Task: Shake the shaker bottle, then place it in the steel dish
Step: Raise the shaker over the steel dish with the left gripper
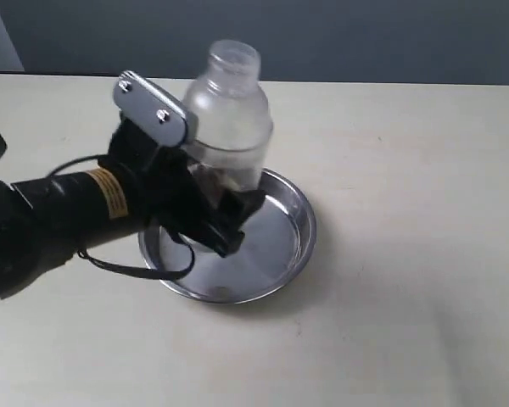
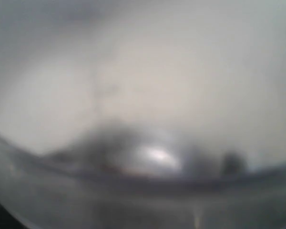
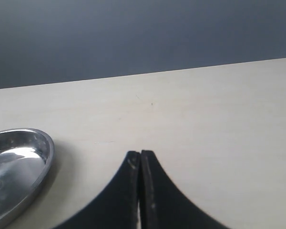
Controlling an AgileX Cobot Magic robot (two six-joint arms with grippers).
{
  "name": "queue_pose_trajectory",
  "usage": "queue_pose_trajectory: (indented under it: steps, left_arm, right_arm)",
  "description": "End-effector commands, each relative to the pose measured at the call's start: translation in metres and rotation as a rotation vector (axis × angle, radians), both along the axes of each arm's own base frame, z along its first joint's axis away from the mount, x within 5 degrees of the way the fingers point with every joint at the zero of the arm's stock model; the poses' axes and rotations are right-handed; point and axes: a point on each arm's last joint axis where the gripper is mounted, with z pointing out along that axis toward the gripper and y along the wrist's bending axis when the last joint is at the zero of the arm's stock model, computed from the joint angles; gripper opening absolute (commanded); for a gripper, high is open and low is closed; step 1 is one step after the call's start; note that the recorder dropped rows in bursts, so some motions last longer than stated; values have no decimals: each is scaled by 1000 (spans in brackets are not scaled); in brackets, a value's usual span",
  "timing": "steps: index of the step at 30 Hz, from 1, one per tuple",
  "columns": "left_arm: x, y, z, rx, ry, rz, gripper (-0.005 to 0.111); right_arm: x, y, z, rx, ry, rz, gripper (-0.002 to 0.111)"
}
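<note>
Jaws of left gripper [image 1: 214, 212] clamped on bottle [image 1: 229, 110], slightly tilted | dish [image 1: 282, 246] directly beneath jaws, contact unclear | right gripper [image 3: 140, 164] pressed closed, empty | judged: release left, perhaps lowering too; shake not verifiable

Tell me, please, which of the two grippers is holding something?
The left gripper: it is clamped on the shaker bottle over the steel dish. The right gripper is shut on nothing, fingertips pressed together above the table.

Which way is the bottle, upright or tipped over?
Roughly upright: the shaker bottle has its cap on top, the left gripper gripping its lower body over the steel dish. Base contact: cannot tell.
</note>
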Motion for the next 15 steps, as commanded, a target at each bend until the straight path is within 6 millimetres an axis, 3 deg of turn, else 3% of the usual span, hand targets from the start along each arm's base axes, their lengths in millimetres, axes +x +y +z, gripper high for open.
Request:
queue_pose_trajectory:
  steps: [1,2,3,6,7,9,10,11,13,14,15]
  left_arm:
    - [10,5,2,-114,33,149,0]
    - [1,-5,3,24,-29,-30,0]
    - [-4,-10,3,61,-47,-87,0]
    - [18,21,-2,-217,81,337,0]
    - [16,16,-2,-190,91,294,0]
    - [-3,-10,-1,51,5,-39,0]
    - [-5,-12,-1,81,-21,-81,0]
    - [0,-6,-1,27,-9,-3,0]
    - [17,18,-3,-217,92,344,0]
    - [13,12,-3,-173,105,282,0]
    - [3,-1,1,-35,41,84,0]
  right_arm:
    - [1,0,0,-1,-5,-2,-1]
    - [1,0,0,-1,-5,-2,-1]
    - [1,0,0,-1,-5,-2,-1]
    - [1,0,0,-1,-5,-2,-1]
    - [1,0,0,-1,-5,-2,-1]
    - [1,0,0,-1,-5,-2,-1]
    - [1,0,0,-1,-5,-2,-1]
    - [1,0,0,-1,-5,-2,-1]
    - [1,0,0,-1,-5,-2,-1]
    - [1,0,0,-1,-5,-2,-1]
    - [1,0,0,-1,-5,-2,-1]
